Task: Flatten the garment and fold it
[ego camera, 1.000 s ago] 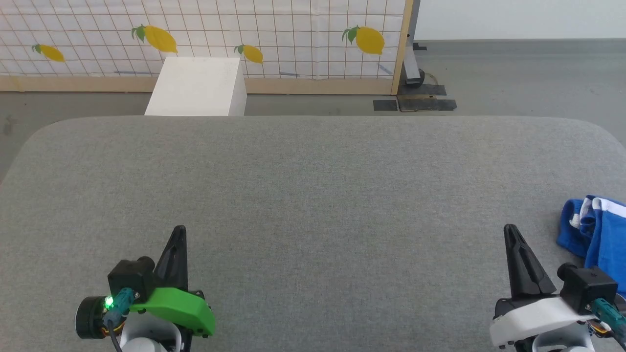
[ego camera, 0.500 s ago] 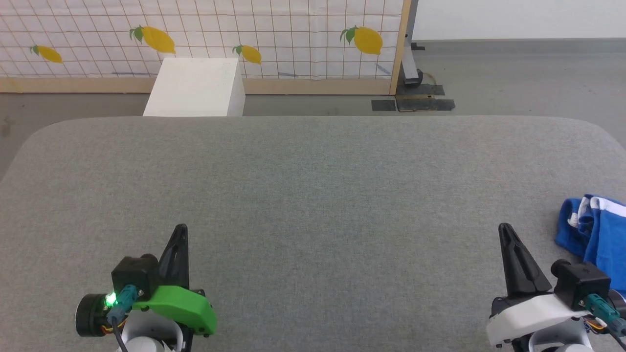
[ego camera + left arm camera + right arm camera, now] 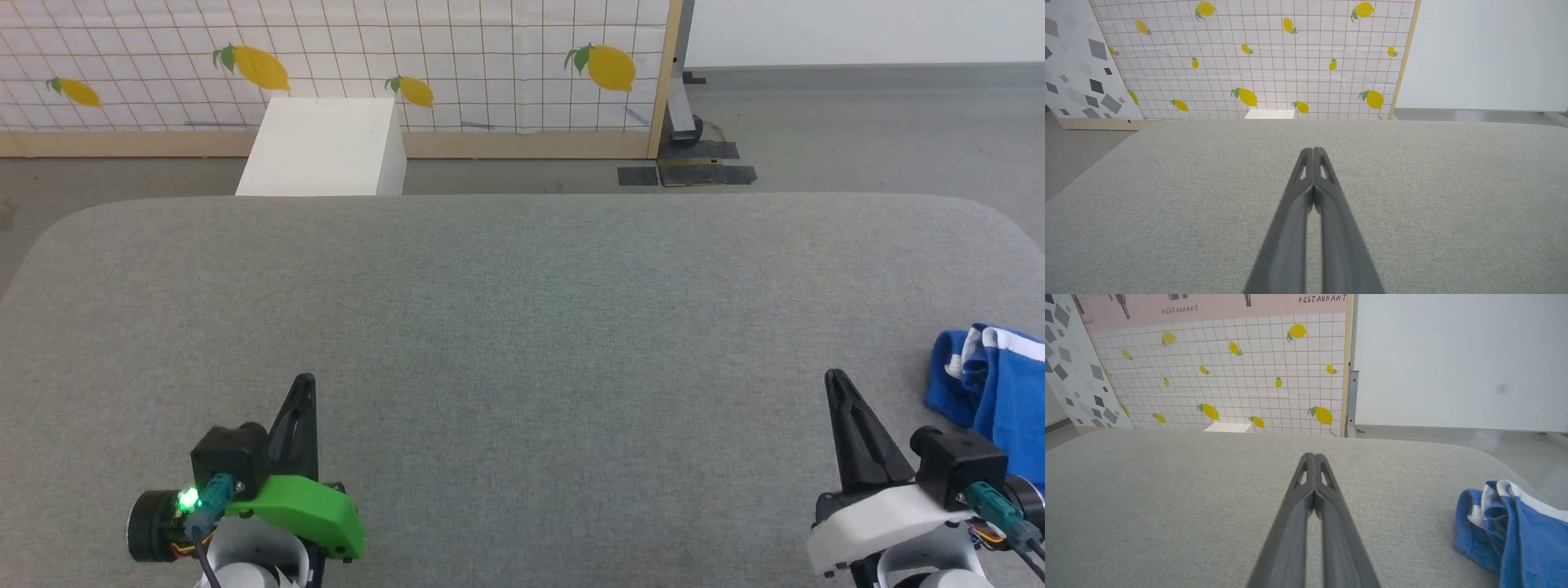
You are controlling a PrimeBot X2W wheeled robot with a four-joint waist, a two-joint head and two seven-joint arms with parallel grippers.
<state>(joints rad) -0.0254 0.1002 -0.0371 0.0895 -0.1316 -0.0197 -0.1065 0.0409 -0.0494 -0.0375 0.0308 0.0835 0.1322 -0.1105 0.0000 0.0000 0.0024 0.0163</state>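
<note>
The garment [image 3: 992, 384] lies bunched on the table [image 3: 522, 310] just right of the right gripper [image 3: 833, 382], slightly ahead of its tip and untouched by it. The right gripper's fingers are pressed together on nothing, as are those of the left gripper [image 3: 304, 384], well to its left. Against a second ago, the right gripper is found a little further from the garment, whose folds are unchanged. Open table is left ahead and leftward of the right gripper; the table's rounded edge runs just beyond the garment.
</note>
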